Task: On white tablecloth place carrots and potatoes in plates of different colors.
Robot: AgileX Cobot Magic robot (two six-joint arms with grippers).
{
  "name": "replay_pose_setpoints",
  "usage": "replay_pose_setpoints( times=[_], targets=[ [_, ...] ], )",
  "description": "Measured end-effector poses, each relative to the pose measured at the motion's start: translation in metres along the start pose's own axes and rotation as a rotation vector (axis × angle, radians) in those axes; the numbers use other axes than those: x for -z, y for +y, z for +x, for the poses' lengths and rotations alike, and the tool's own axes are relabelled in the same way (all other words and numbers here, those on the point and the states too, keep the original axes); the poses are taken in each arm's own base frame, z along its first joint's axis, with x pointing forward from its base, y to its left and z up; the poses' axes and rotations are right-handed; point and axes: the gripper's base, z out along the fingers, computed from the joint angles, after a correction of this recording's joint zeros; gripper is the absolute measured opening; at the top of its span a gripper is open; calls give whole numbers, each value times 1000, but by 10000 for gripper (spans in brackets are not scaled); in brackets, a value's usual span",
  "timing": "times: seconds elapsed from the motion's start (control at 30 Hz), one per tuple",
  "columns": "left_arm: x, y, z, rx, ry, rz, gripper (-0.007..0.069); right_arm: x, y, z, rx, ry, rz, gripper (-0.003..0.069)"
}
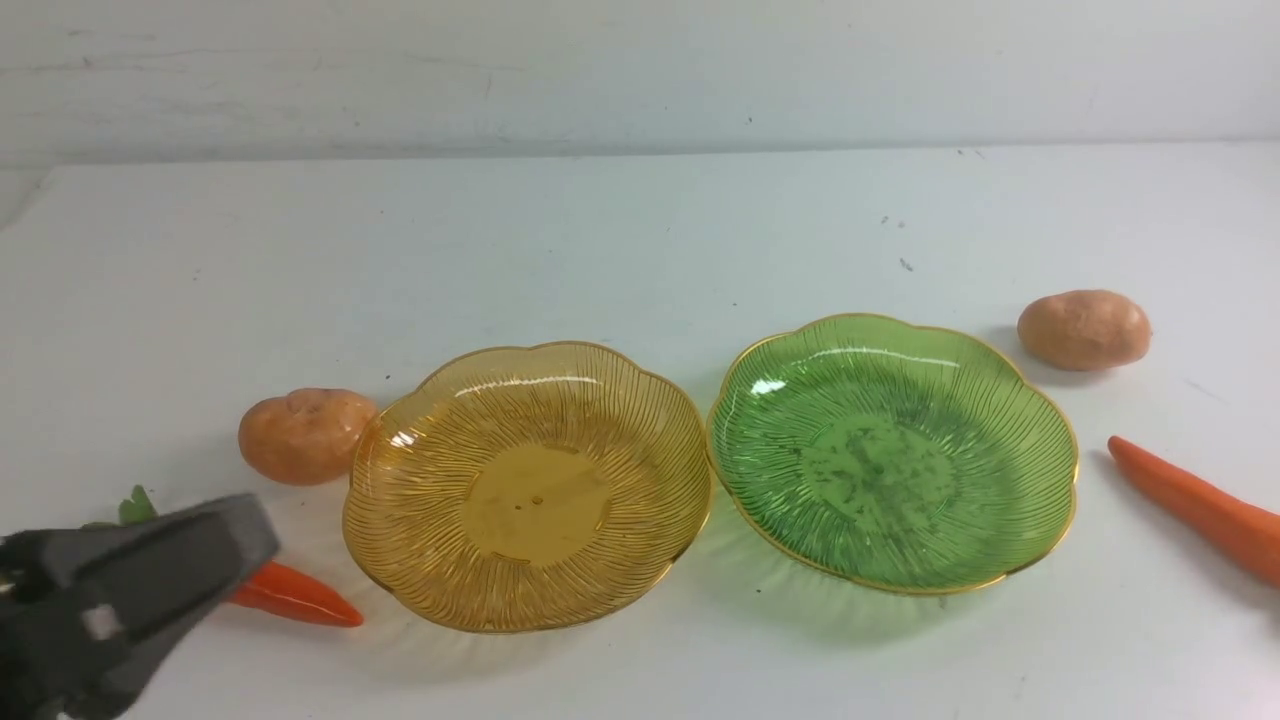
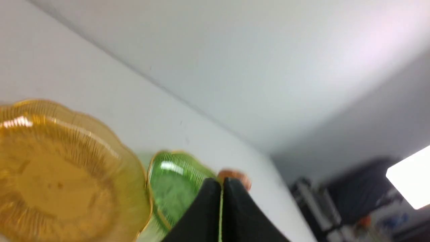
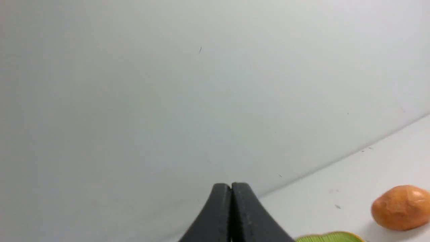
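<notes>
My left gripper (image 2: 221, 188) was closed and bare, blurred in front of the left carrot (image 1: 300, 596), whose potato (image 1: 308, 436) lay beyond it, just beside the amber plate (image 1: 535, 490). Rightward came the green plate (image 1: 890, 460), then the right potato (image 1: 1085, 330) and the right carrot (image 1: 1200, 505) on the white tablecloth (image 1: 620, 250); my right gripper (image 3: 231, 190) was closed, bare too.

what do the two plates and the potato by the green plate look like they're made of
Amber plate and green plate: clear tinted glass or perhaps plastic, glossy and ribbed; light passes through and bright reflections show, with a shiny gold edge.
Potato: probably molded plastic or foam with a slight sheen, judging by its smooth, even orange-brown skin; the look alone can't settle which.
</notes>
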Motion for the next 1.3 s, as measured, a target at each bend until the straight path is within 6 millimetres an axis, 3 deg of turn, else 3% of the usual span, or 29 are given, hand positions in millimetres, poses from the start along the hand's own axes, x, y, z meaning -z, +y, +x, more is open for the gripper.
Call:
replay_pose_setpoints(
  times=[0.1, 0.2, 0.3, 0.47, 0.57, 0.73, 0.87, 1.0, 1.2, 1.3],
  targets=[
    [-26, -5, -20, -167, 387, -87, -3, -12, 34, -24, 275, 249, 29, -15],
    [-56, 12, -46, -258, 669, -254, -3, -33, 34, -23, 415, 578, 150, -15],
    [-79, 34, -66, -268, 746, -423, 7, -51, 17, -10, 441, 841, 267, -15],
    [-106, 65, -71, -277, 799, -549, 104, -67, 1, 3, 449, 1017, 349, -15],
    [-123, 84, -73, -307, 803, -607, 210, -72, -2, 6, 443, 1053, 362, -15],
    [-154, 117, -66, -285, 853, -660, 486, -72, -3, 6, 444, 1055, 363, -15],
    [-169, 145, -67, -506, 897, -707, 634, -72, -3, 6, 444, 1055, 363, -15],
    [-180, 154, -67, -663, 914, -676, 619, -72, -2, 6, 444, 1052, 363, -15],
    [-196, 143, -48, -1033, 1104, -465, 494, -73, -2, 5, 446, 1039, 360, -15],
    [-197, 141, -45, -1092, 1152, -423, 453, -73, -2, 5, 446, 1039, 360, -15]
  ],
)
